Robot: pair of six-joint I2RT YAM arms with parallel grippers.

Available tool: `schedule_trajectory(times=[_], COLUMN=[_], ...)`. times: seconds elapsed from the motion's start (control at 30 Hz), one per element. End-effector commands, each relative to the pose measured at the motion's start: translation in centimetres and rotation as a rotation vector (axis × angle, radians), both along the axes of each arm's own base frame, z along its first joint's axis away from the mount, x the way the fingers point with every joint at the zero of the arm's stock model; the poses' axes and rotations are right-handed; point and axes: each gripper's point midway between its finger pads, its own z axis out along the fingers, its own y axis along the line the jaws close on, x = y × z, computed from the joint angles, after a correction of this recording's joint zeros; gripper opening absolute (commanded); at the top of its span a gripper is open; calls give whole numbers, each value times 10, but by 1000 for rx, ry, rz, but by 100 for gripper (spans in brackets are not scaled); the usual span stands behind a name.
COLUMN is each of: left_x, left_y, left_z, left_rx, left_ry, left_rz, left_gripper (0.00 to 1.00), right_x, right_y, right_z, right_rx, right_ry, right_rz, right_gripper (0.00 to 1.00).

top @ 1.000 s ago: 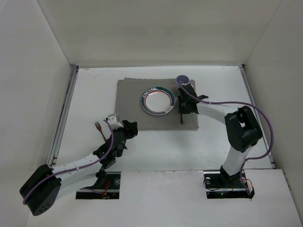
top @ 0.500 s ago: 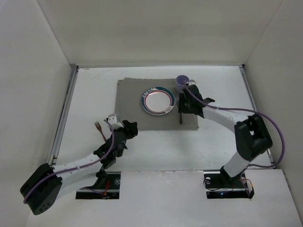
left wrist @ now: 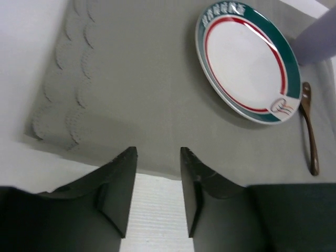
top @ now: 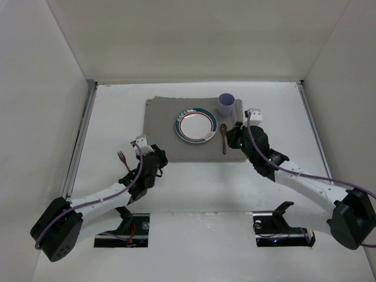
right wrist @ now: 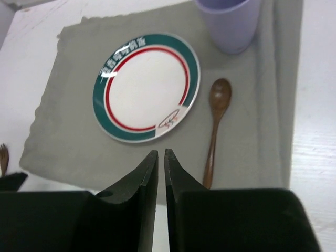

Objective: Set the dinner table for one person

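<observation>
counter (top: 194, 182): large, flat, matte white, white walls (top: 200, 41) around | left pincer (left wrist: 156, 163): jaws apart, empty, mat (left wrist: 136, 79) ahead | right pincer (right wrist: 161, 160): jaws nearly touching, empty, spoon (right wrist: 220, 98) ahead-right

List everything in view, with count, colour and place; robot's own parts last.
dinner table: one, white, beneath everything.
placemat: one, grey, on the table's far middle.
plate: one, white with green and red rim, centre of the placemat.
cup: one, lilac, upright on the placemat's far right corner.
spoon: one, brown, on the placemat right of the plate.
fork: one, brown, on bare table left of the placemat.
left hand: one, black, open and empty, by the placemat's near left corner.
right hand: one, black, shut and empty, beside the spoon.
</observation>
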Motion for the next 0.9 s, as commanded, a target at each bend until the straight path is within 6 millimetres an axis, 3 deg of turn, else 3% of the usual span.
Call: schedule_trajectory(times=[0.0, 0.13, 0.37, 0.63, 0.87], left_x=[4, -6, -42, -52, -45], left_y=[21, 62, 127, 138, 144], left_z=[10, 3, -9, -42, -57], left_rx=[21, 124, 204, 135, 140], left_ry=[57, 193, 381, 520, 581], left_rz=[84, 179, 357, 413, 447], left_gripper=[32, 27, 29, 31, 31], right_x=[-1, -14, -11, -6, -4], right_y=[10, 22, 6, 13, 20], right_z=[24, 24, 17, 6, -1], right_rx=[125, 196, 141, 109, 96], right_ry=[-123, -146, -172, -148, -130], right_rz=[-16, -10, -74, -64, -45], right_gripper=[15, 18, 20, 22, 24])
